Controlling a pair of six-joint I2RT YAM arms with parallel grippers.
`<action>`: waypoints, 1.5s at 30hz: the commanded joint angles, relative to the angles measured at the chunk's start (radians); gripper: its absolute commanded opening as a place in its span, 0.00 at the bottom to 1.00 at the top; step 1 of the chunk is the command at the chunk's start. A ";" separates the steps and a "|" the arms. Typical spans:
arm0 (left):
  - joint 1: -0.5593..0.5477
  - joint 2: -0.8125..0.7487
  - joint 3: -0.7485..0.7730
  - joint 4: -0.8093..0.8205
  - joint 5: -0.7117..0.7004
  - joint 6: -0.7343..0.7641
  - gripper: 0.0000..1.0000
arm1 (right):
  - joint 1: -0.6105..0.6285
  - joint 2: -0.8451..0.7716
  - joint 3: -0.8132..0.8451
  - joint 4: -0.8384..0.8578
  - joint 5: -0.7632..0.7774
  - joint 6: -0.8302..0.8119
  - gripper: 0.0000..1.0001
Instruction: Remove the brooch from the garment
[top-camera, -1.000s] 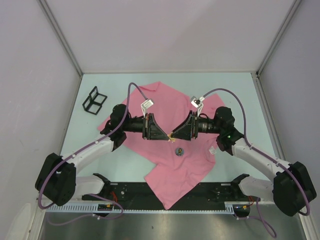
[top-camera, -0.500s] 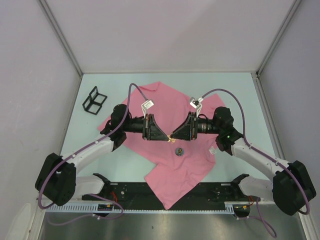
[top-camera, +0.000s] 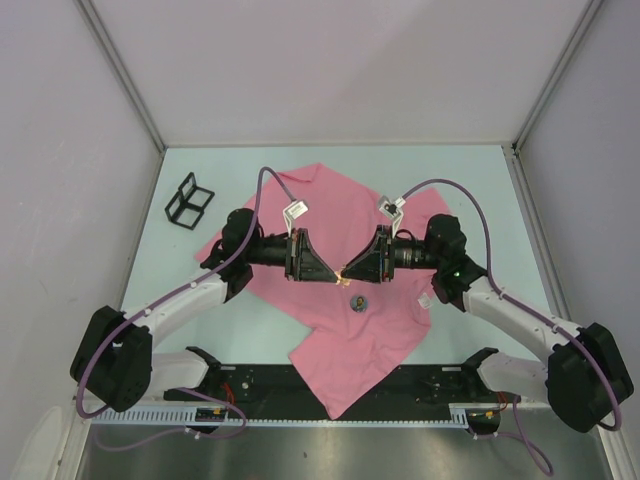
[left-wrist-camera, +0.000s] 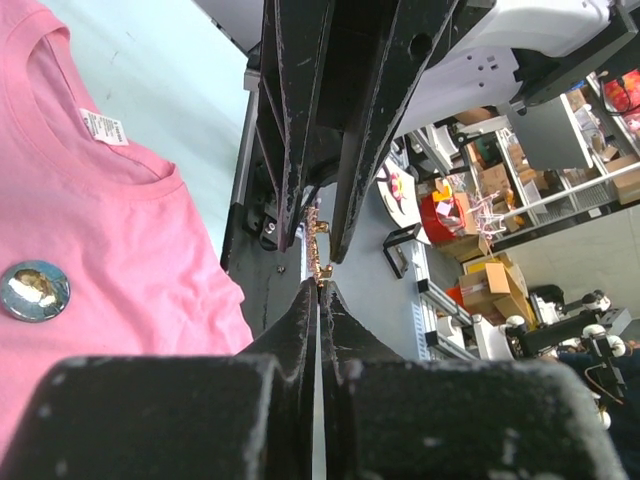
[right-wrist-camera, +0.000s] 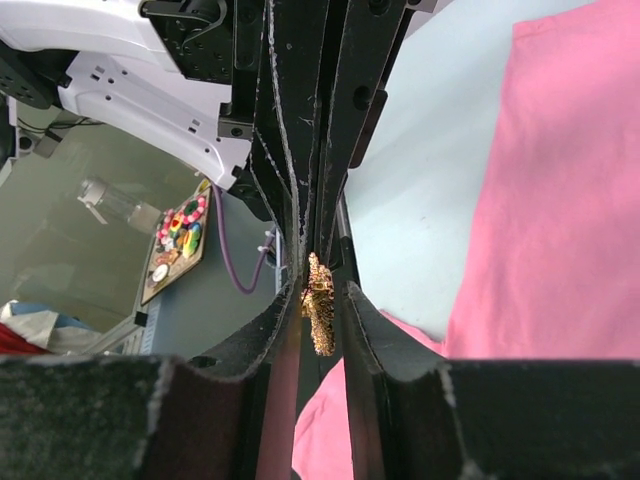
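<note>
Reaching toward each other from either side, both arms lie nearly level, fingertips meeting above the pink garment (top-camera: 352, 345). The left gripper (left-wrist-camera: 319, 292) is pressed together, pinching one end of the small gold brooch (right-wrist-camera: 319, 305) at its tips. The right gripper (right-wrist-camera: 322, 290) flanks the brooch's other end, jaws narrowly apart; whether it grips cannot be told. The garment lies flat below both hands.

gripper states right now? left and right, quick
Left gripper: closed, pinching one end of the gold brooch.
Right gripper: fingers either side of the brooch with a gap; cannot tell if it grips.
</note>
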 joint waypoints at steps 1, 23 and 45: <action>-0.003 -0.014 0.011 0.132 0.035 -0.057 0.00 | 0.021 -0.031 0.001 -0.034 0.057 -0.071 0.25; -0.003 -0.003 0.000 0.085 -0.011 -0.062 0.00 | 0.103 -0.089 0.003 -0.002 0.319 0.059 0.57; 0.032 0.015 0.288 -0.772 -0.617 0.413 0.00 | -0.152 -0.261 0.001 -0.359 0.385 -0.032 0.83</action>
